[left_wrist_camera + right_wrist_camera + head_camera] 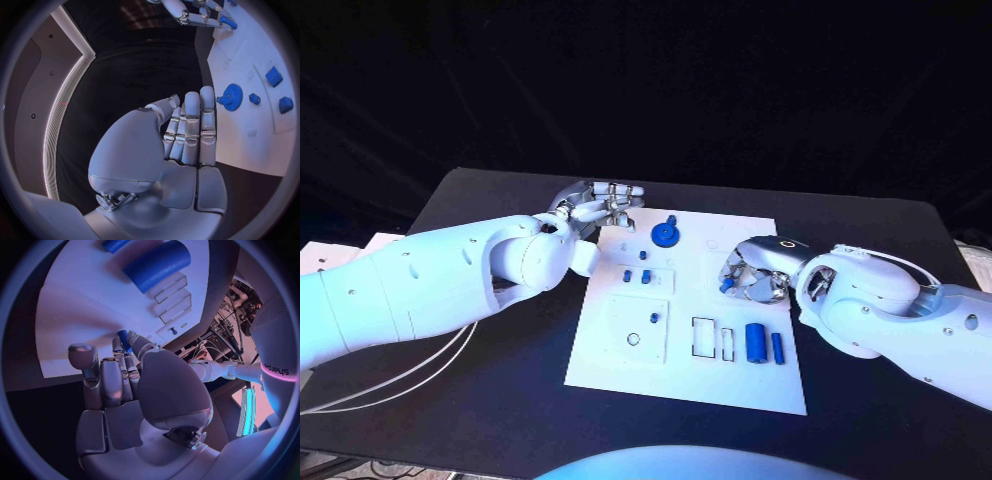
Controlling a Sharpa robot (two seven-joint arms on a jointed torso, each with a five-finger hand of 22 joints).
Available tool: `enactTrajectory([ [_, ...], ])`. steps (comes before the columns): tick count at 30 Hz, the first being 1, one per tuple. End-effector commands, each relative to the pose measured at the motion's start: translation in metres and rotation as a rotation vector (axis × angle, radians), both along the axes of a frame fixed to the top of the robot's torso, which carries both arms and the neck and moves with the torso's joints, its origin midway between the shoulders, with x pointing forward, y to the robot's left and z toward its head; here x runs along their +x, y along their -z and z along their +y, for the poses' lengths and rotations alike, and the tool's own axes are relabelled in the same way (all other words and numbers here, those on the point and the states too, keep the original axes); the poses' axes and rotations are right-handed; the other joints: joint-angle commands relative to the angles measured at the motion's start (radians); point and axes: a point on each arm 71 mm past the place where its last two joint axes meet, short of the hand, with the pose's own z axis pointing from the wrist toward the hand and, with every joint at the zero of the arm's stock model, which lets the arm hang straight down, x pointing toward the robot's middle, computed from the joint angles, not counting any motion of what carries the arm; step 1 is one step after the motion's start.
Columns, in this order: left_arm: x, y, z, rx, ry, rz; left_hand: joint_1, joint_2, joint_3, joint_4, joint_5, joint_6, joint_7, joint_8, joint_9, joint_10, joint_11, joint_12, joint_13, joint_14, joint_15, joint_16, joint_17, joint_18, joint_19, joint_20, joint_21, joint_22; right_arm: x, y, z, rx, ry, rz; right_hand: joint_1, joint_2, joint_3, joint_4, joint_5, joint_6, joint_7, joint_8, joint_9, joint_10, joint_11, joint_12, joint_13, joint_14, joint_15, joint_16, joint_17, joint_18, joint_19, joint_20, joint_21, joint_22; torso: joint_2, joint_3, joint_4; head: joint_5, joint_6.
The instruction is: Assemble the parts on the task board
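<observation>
The white task board point(625, 360) lies in the middle of the black table. My right hand point(759, 270) hovers over the board's right half and is closing on a small blue part point(727, 284) at its fingertips; the right wrist view shows that blue part point(124, 339) between thumb and finger. My left hand point(599, 208) is at the board's far left corner, its fingers point(190, 127) stretched out side by side with nothing in them. A blue gear point(666, 235) stands on the board just right of the left hand. Two small blue blocks point(638, 275) sit nearer the middle.
A thick blue cylinder point(756, 342) and a slimmer blue rod point(777, 346) lie near the board's front right, beside empty rectangular slots point(705, 337). A small blue peg point(655, 318) sits in a square panel. Bare black table point(877, 225) surrounds the board.
</observation>
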Motion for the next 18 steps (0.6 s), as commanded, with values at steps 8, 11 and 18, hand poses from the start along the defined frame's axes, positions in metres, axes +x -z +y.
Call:
enactTrajectory([
  [8, 0.000, -0.001, -0.002, -0.006, 0.017, -0.004, -0.006, 0.007, -0.003, -0.002, 0.003, -0.009, 0.011, 0.006, 0.001, -0.009, -0.002, 0.009, -0.001, -0.007, 0.002, 0.007, -0.002, 0.011, -0.002, 0.006, 0.004, 0.001, 0.000, -0.004, 0.002, 0.060, 0.004, -0.082, 0.020, 0.041, 0.034, 0.000, -0.059, 0.059, -0.019, 0.028, 0.013, 0.070, -0.020, 0.018, 0.003, 0.040, -0.027, 0.031, 0.034, -0.014, 0.028, -0.015, 0.034, 0.044, 0.000, 0.0000, 0.0008, -0.001, -0.003],
  [11, 0.000, -0.001, -0.002, -0.006, 0.017, -0.004, -0.006, 0.007, -0.003, -0.002, 0.003, -0.009, 0.011, 0.006, 0.001, -0.009, -0.002, 0.009, -0.001, -0.007, 0.002, 0.007, -0.002, 0.011, -0.002, 0.006, 0.004, 0.001, 0.000, -0.008, 0.001, 0.118, 0.012, -0.122, 0.026, 0.045, 0.042, -0.003, -0.066, 0.067, -0.022, 0.033, 0.015, 0.083, -0.024, 0.020, 0.004, 0.040, -0.031, 0.032, 0.034, -0.015, 0.030, -0.019, 0.038, 0.051, 0.000, 0.0005, 0.0005, -0.001, -0.003],
  [18, 0.000, 0.000, -0.001, -0.005, 0.018, -0.001, -0.006, 0.007, -0.003, -0.002, 0.003, -0.009, 0.011, 0.006, 0.001, -0.009, -0.002, 0.009, -0.001, -0.007, 0.002, 0.007, -0.002, 0.011, -0.002, 0.006, 0.004, 0.001, -0.001, -0.015, -0.001, 0.204, 0.026, -0.175, 0.025, 0.046, 0.046, -0.003, -0.066, 0.072, -0.024, 0.036, 0.017, 0.090, -0.026, 0.021, 0.005, 0.040, -0.033, 0.033, 0.036, -0.016, 0.031, -0.021, 0.041, 0.054, 0.000, -0.0006, 0.0005, -0.002, -0.003],
])
